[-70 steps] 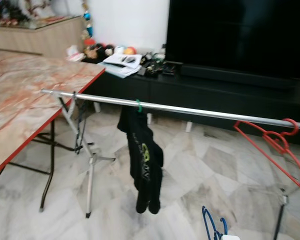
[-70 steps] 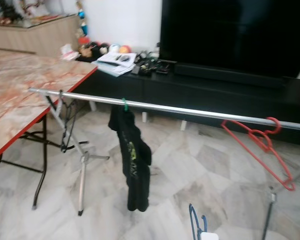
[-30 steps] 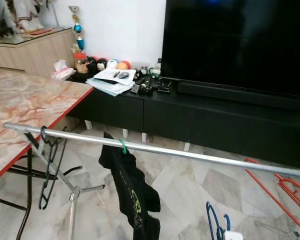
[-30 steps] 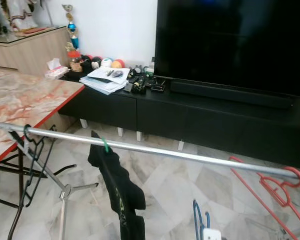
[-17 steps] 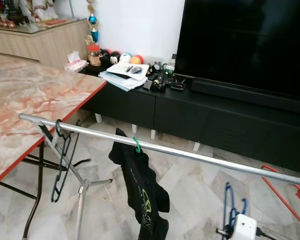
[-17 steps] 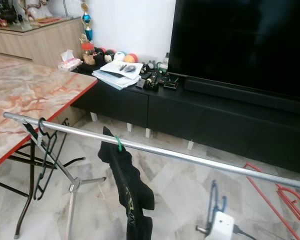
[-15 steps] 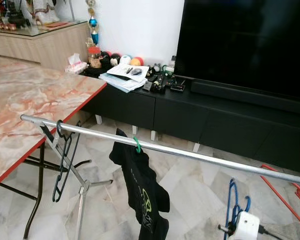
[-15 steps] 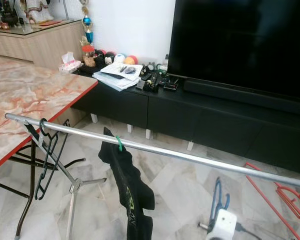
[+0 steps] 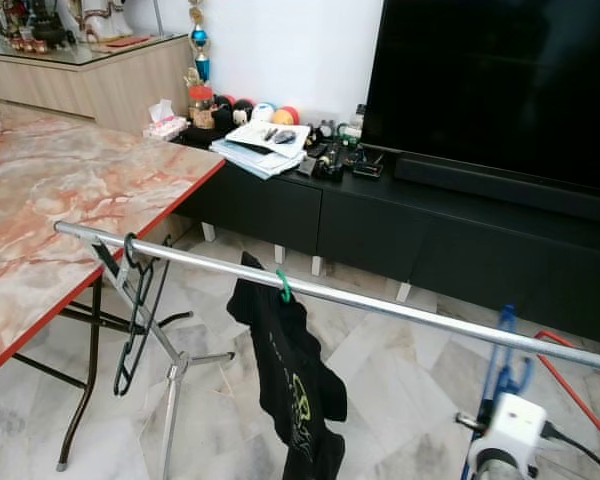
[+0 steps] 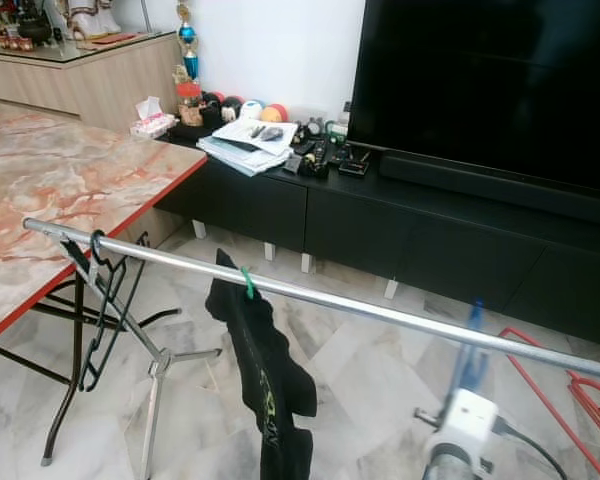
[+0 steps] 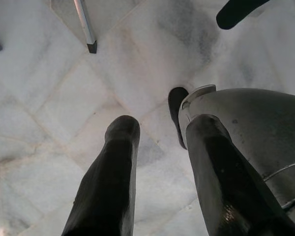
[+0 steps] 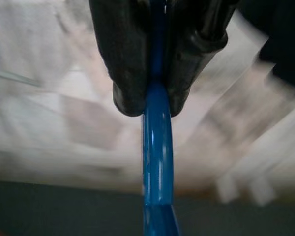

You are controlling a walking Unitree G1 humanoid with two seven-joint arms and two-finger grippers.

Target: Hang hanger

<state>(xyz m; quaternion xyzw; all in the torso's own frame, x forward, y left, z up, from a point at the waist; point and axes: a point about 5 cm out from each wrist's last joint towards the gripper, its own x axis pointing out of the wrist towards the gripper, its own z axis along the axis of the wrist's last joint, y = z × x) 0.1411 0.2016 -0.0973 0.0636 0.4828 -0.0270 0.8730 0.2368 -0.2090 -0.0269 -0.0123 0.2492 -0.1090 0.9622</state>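
Observation:
A silver rail (image 9: 330, 295) runs across in front of me on a tripod stand (image 9: 175, 372). My right gripper (image 12: 156, 101) is shut on a blue hanger (image 9: 502, 362), low at the right. The hanger's top reaches up across the rail. The white wrist camera (image 9: 515, 430) covers the fingers in the eye views. On the rail hang a black hanger (image 9: 130, 315) near the left end, a black garment (image 9: 298, 395) on a green hook, and a red hanger (image 10: 570, 395) at the far right. My left gripper (image 11: 162, 125) hangs open over the marble floor.
A marble-topped table (image 9: 40, 220) with a red edge stands at the left, close to the rail's end. Behind the rail are a low black cabinet (image 9: 430, 235) with papers and small items, and a large dark TV (image 9: 500, 80).
My right arm has lifted the blue hanger from below the rail up to the rail's height. The head view has also shifted a little.

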